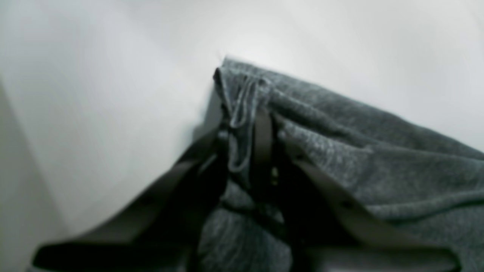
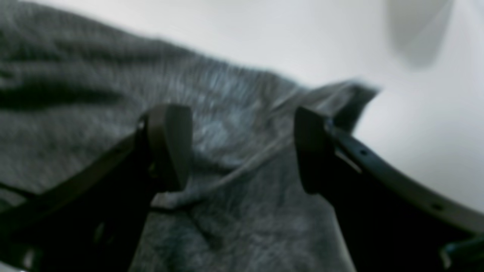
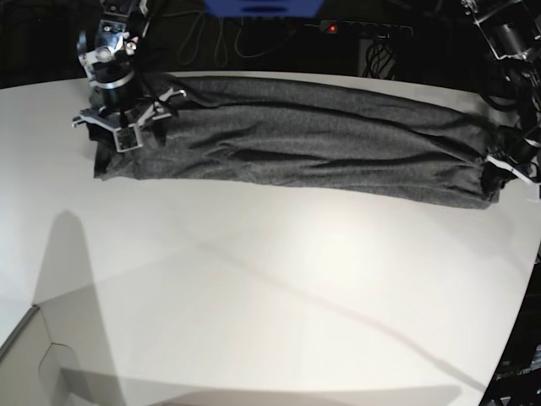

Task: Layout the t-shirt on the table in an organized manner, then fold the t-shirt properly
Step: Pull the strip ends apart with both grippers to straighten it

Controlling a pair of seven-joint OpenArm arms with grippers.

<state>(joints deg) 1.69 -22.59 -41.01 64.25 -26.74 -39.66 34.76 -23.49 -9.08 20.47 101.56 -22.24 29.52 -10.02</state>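
Observation:
The dark charcoal-grey t-shirt lies stretched in a long band across the far part of the white table. At its right end in the base view, my left gripper is shut on the t-shirt. The left wrist view shows a bunched hem corner pinched between the dark fingers. At the t-shirt's left end my right gripper stands open. In the right wrist view its fingertips straddle a seam fold of the cloth without closing on it.
Behind the table run dark cables and a power strip with a red light, beside a blue object. The table's edge curves down the right side and cuts across the lower left corner. Arm shadows fall at lower left.

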